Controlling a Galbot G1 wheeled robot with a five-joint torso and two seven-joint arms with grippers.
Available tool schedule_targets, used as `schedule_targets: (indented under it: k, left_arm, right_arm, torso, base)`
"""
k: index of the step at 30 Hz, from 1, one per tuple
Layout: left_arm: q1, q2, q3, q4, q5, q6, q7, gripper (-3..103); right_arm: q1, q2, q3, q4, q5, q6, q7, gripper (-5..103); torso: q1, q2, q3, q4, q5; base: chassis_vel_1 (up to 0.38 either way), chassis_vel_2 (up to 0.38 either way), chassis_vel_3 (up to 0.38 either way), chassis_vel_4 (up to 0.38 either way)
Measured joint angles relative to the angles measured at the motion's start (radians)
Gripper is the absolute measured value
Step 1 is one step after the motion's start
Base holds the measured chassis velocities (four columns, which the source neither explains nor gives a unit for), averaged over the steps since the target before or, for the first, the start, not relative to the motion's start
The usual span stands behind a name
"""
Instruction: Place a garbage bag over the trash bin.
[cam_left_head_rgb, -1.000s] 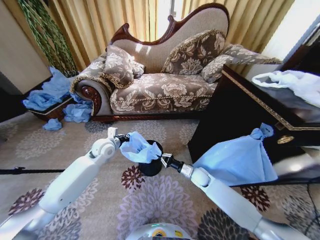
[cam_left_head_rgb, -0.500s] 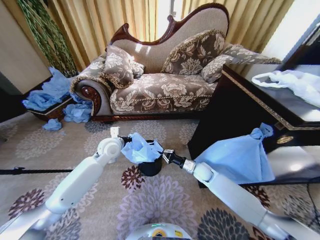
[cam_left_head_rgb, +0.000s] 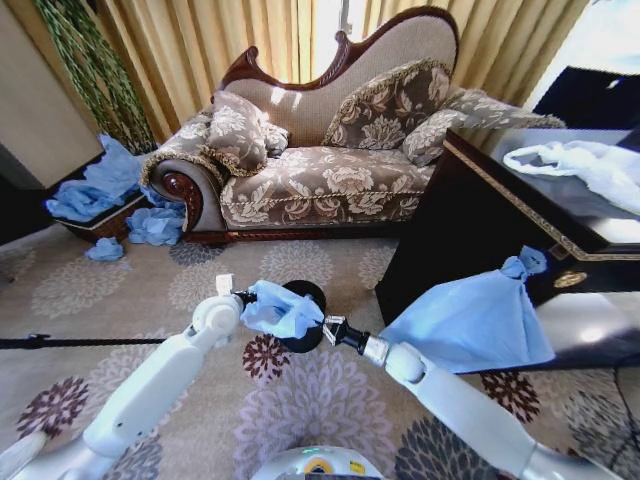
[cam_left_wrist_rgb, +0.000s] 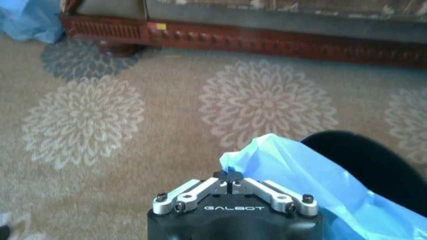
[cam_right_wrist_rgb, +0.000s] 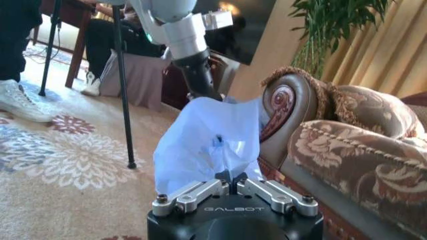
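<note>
From the head view, the garbage bag (cam_left_head_rgb: 280, 308) is thin, blue and crinkly. It hangs in the air between the two robot arms, just over the top of the trash bin (cam_left_head_rgb: 303, 318). The bin is small and black and stands on the flower carpet (cam_left_head_rgb: 150, 290), in front of the sofa (cam_left_head_rgb: 320, 150) and near the corner of the dark cabinet (cam_left_head_rgb: 470, 210). The left hand (cam_left_head_rgb: 243, 298) is pinched on one side of the bag. The right hand (cam_left_head_rgb: 325, 328) is pinched on the other side. A bigger blue bag with a knot (cam_left_head_rgb: 475, 318) leans on the cabinet.

From the left wrist view, the left hand (cam_left_wrist_rgb: 229, 175) has its fingers squeezed together on the edge of the garbage bag (cam_left_wrist_rgb: 300, 175). The bag spreads over part of the black trash bin (cam_left_wrist_rgb: 363, 160). The carpet (cam_left_wrist_rgb: 100, 120) lies all around.

From the right wrist view, the right hand (cam_right_wrist_rgb: 229, 176) has its fingers squeezed together on the near edge of the garbage bag (cam_right_wrist_rgb: 207, 145). The left hand (cam_right_wrist_rgb: 215, 96) holds the far top corner. The sofa (cam_right_wrist_rgb: 347, 135) is close beside the bag.
</note>
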Motion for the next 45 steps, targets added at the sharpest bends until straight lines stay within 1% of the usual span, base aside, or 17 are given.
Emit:
schedule_targets:
  k: [5,6,12,15,18,27,28,29,31,32,34,35,39,40,41,43,45]
  left_arm:
    - [-0.033,-0.025,0.025,0.095,0.073,-0.027,0.090,0]
    - [-0.033,-0.025,0.025,0.095,0.073,-0.027,0.090,0]
    - [-0.070,-0.070,0.053,0.198,0.164,-0.062,0.200,0]
    - [-0.070,-0.086,0.059,0.216,0.176,-0.066,0.231,0]
    - [-0.064,-0.099,0.066,0.222,0.187,-0.067,0.239,0]
    - [-0.036,-0.125,0.079,0.197,0.193,-0.064,0.196,0]
    - [-0.042,-0.121,0.080,0.194,0.193,-0.062,0.194,0]
    - [-0.042,-0.121,0.080,0.194,0.193,-0.062,0.194,0]
    - [-0.048,-0.112,0.077,0.189,0.189,-0.059,0.184,0]
    - [-0.048,-0.112,0.077,0.189,0.189,-0.059,0.184,0]
    - [-0.049,-0.103,0.070,0.178,0.175,-0.052,0.174,0]
    - [-0.049,-0.103,0.070,0.178,0.175,-0.052,0.174,0]
    - [-0.039,-0.093,0.062,0.162,0.164,-0.046,0.165,0]
    - [-0.039,-0.093,0.062,0.162,0.164,-0.046,0.165,0]
    - [-0.036,-0.092,0.061,0.158,0.163,-0.045,0.164,0]
    - [-0.030,-0.090,0.058,0.150,0.160,-0.043,0.163,0]
    - [-0.028,-0.089,0.058,0.149,0.159,-0.043,0.163,0]
  right_arm:
    - [0.002,0.044,0.019,-0.074,-0.026,0.027,0.000,0]
    - [0.002,0.044,0.019,-0.074,-0.026,0.027,0.000,0]
    - [0.014,0.063,0.036,-0.131,-0.044,0.059,-0.016,0]
    - [0.003,0.069,0.049,-0.144,-0.059,0.073,-0.026,0]
    - [-0.012,0.072,0.052,-0.144,-0.066,0.076,-0.026,0]
    - [-0.056,0.074,0.064,-0.115,-0.075,0.071,-0.001,0]
    - [-0.063,0.069,0.069,-0.104,-0.075,0.067,0.004,5]
    - [-0.063,0.069,0.069,-0.104,-0.075,0.067,0.004,5]
    - [-0.083,0.054,0.076,-0.072,-0.068,0.051,0.018,16]
    - [-0.083,0.054,0.076,-0.072,-0.068,0.051,0.018,16]
    - [-0.111,0.033,0.086,-0.021,-0.052,0.032,0.041,27]
    - [-0.111,0.033,0.086,-0.021,-0.052,0.032,0.041,27]
    - [-0.163,0.003,0.126,0.042,-0.027,0.008,0.062,48]
    - [-0.163,0.003,0.126,0.042,-0.027,0.008,0.062,48]
    - [-0.175,-0.003,0.137,0.056,-0.022,0.002,0.068,54]
    - [-0.204,-0.023,0.166,0.108,0.004,-0.033,0.086,65]
    - [-0.214,-0.029,0.178,0.128,0.017,-0.050,0.091,65]
  torso:
    - [0.000,0.000,0.000,0.0002,0.0000]
    - [0.000,0.000,0.000,0.0002,0.0000]
    - [0.000,0.000,0.000,0.0002,0.0001]
    - [0.000,0.000,0.000,0.0002,0.0000]
    - [0.000,0.000,0.000,0.0002,0.0001]
    - [0.000,0.000,0.000,0.0002,0.0001]
    - [0.000,0.000,0.000,0.0002,0.0001]
    - [0.000,0.000,0.000,0.0002,0.0001]
    - [0.000,0.000,0.000,0.0003,0.0001]
    - [0.000,0.000,0.000,0.0003,0.0001]
    - [0.000,0.000,0.000,0.0002,0.0000]
    - [0.000,0.000,0.000,0.0002,0.0000]
    - [0.000,0.000,0.000,0.0002,0.0000]
    - [0.000,0.000,0.000,0.0002,0.0000]
    - [0.000,0.000,0.000,0.0002,0.0001]
    - [0.000,0.000,0.000,0.0002,0.0001]
    - [0.000,0.000,0.000,0.0002,0.0000]
  base:
    - [0.000,0.000,0.000,0.000]
    - [0.000,0.000,0.000,0.000]
    - [0.000,0.000,0.000,0.000]
    - [0.000,0.000,0.000,0.000]
    - [0.000,0.000,0.000,0.000]
    - [0.000,0.000,0.000,0.000]
    - [0.000,0.000,0.000,0.000]
    - [0.000,0.000,0.000,0.000]
    - [0.000,0.000,0.000,0.000]
    - [0.000,0.000,0.000,0.000]
    - [0.000,0.000,0.000,0.000]
    - [0.000,0.000,0.000,0.000]
    - [0.000,0.000,0.000,0.000]
    - [0.000,0.000,0.000,0.000]
    - [0.000,0.000,0.000,0.000]
    - [0.000,0.000,0.000,0.000]
    - [0.000,0.000,0.000,0.000]
